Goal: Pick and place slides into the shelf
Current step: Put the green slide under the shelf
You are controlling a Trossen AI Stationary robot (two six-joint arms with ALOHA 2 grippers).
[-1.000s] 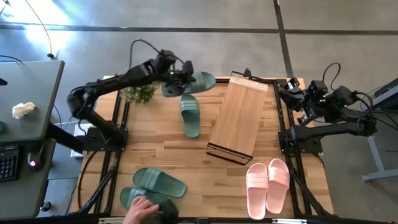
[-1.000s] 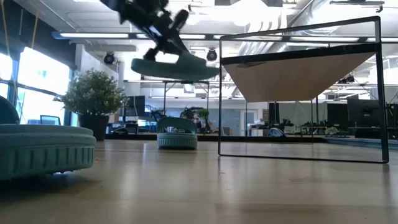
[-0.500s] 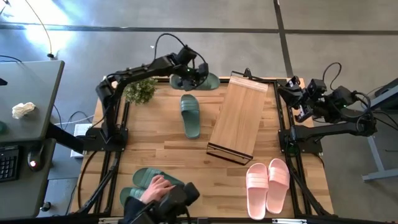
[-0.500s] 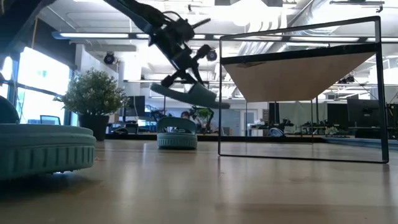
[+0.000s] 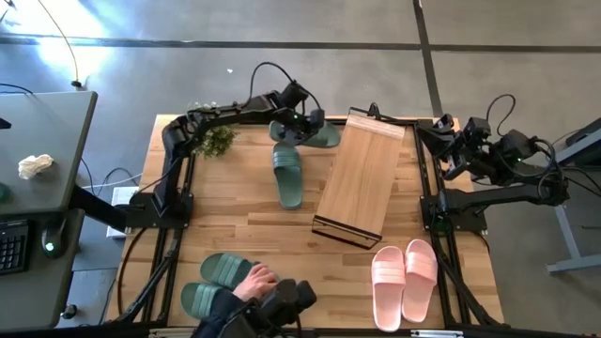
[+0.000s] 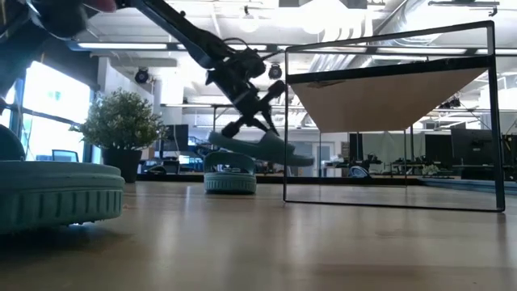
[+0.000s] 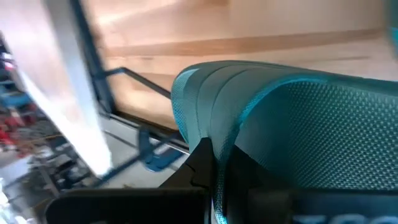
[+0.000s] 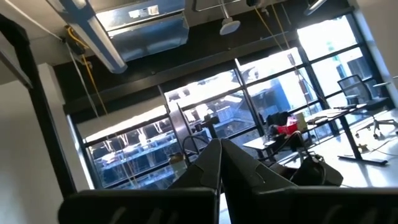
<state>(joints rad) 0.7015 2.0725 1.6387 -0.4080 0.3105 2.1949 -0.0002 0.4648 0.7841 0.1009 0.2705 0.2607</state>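
Over the last second the left gripper (image 5: 302,122) has carried a green slide (image 5: 308,133) from high over the table's far left down and rightward. It now hangs low, just beside the far-left end of the shelf (image 5: 362,178). The jaws are clamped on the slide; the left wrist view shows the ridged strap (image 7: 292,124) pinched between the dark fingers. In the low view the slide (image 6: 262,149) tilts toe-down toward the shelf's open frame (image 6: 388,121), a little above the tabletop.

I read this as the approach to insertion: sole not yet under the top plank, nothing released.

Right gripper (image 5: 449,155) is parked high over the table's far-right corner, fingers together, holding nothing.

Remaining: one green slide (image 5: 287,174) lying mid-table left of the shelf, the pink pair (image 5: 406,278) near right, and a green pair (image 5: 225,282) near left, where a person's hand (image 5: 258,280) rests on it.
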